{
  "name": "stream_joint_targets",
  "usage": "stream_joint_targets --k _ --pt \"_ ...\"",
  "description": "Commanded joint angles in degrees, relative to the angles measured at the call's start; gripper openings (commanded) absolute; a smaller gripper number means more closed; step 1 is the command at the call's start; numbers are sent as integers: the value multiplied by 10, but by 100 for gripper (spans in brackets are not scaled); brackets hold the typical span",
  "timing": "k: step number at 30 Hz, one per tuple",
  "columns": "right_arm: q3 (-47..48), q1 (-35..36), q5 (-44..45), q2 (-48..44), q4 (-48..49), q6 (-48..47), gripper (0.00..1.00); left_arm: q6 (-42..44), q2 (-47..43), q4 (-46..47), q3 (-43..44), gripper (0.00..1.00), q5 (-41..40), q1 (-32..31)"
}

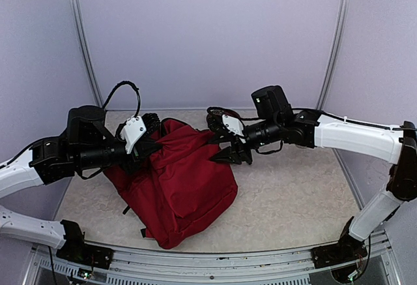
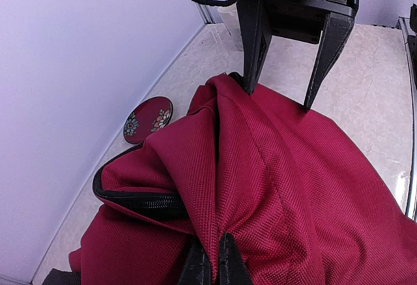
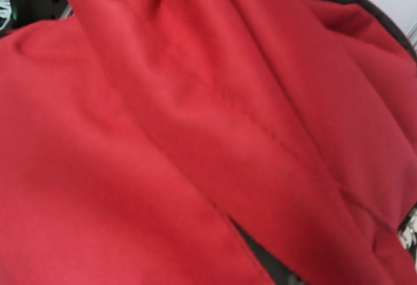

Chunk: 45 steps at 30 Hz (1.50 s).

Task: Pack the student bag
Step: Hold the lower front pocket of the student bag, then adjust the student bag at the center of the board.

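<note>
The student bag, a big dark red backpack, lies slumped in the middle of the table. My left gripper is at its upper left edge, shut on a raised fold of the red fabric. Seen from the left wrist, the black zip gapes a little beside that fold. My right gripper is at the bag's upper right corner with its fingers partly open, their tips against the fabric. Blurred red cloth fills the right wrist view, with one dark finger showing low down.
A small round dark red thing with a flower pattern lies on the table by the back wall, behind the bag. The pale table runs right of the bag. Purple walls close the back and sides.
</note>
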Motion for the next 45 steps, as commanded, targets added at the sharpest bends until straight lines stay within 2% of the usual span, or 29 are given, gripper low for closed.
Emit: stream_joint_targets --k 1,7,12,18,21,25,29,31,36,40,42,45 --pt "19 -2 26 15 -25 -14 59 9 -27 104 23 0 -1 -1" --pt "76 5 45 55 -21 -25 61 9 -23 105 22 0 2 -1" --pt "149 27 45 111 -90 -55 60 8 -19 105 22 0 4 0" --pt "200 52 0 153 -178 -67 57 1 -21 113 16 0 -12 7" --pt "248 84 -29 182 -263 -78 49 -7 -19 114 19 0 -29 21" --pt "268 106 -59 192 -326 -71 29 -12 -20 116 21 0 -68 30" --pt "228 108 -66 164 -308 -55 6 -13 -22 115 21 0 -87 33" --pt "216 109 -75 152 -302 -49 1 -12 -21 112 21 0 -101 33" --pt "198 112 -73 132 -276 -31 0 -10 -18 112 21 0 -130 34" --pt "181 109 49 115 -143 8 0 -3 11 117 42 0 -199 40" --pt "215 100 107 136 -93 12 0 3 40 117 74 0 -233 51" --pt "338 85 179 194 -75 9 0 30 88 117 138 0 -293 72"
